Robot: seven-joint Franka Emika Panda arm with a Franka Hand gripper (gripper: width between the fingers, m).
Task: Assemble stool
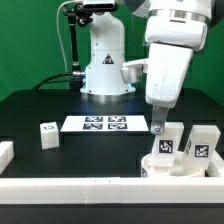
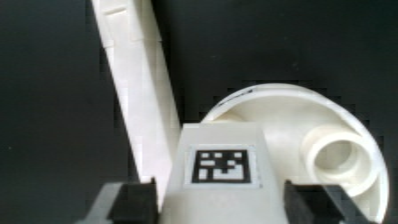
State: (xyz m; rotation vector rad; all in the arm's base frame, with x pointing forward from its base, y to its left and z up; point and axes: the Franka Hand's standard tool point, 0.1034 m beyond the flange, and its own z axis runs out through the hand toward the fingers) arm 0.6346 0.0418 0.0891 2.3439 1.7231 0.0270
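A: Pincer (image 2: 228,205) state at this mark?

B: Closed on the tagged leg. In the wrist view its dark fingers (image 2: 132,203) stood one on each side of the tagged leg (image 2: 221,160), though that part of the picture was blurred.

A: Where was the stool?

B: In the lower right of the exterior view. The round seat (image 1: 168,167) lay flat on the tabletop (image 1: 40,105), and the tagged leg stood upright on it, directly under the pincer. The second leg (image 1: 201,148) stood upright just beside it, toward the exterior view's right. Whether either leg was locked into the seat could not be told.

A: Anything else on the seat?

B: The wrist view showed a round socket (image 2: 338,156) in the seat, open, just beside the tagged leg.

A: Other parts?

B: The third leg (image 1: 47,135) stood alone at the exterior view's left, well apart from the seat. The marker board (image 1: 100,123) lay between it and the pincer. A long white rail (image 1: 80,187) ran along the lower edge of the exterior view, touching the seat's near side. The arm base (image 1: 105,65) stood at upper centre.
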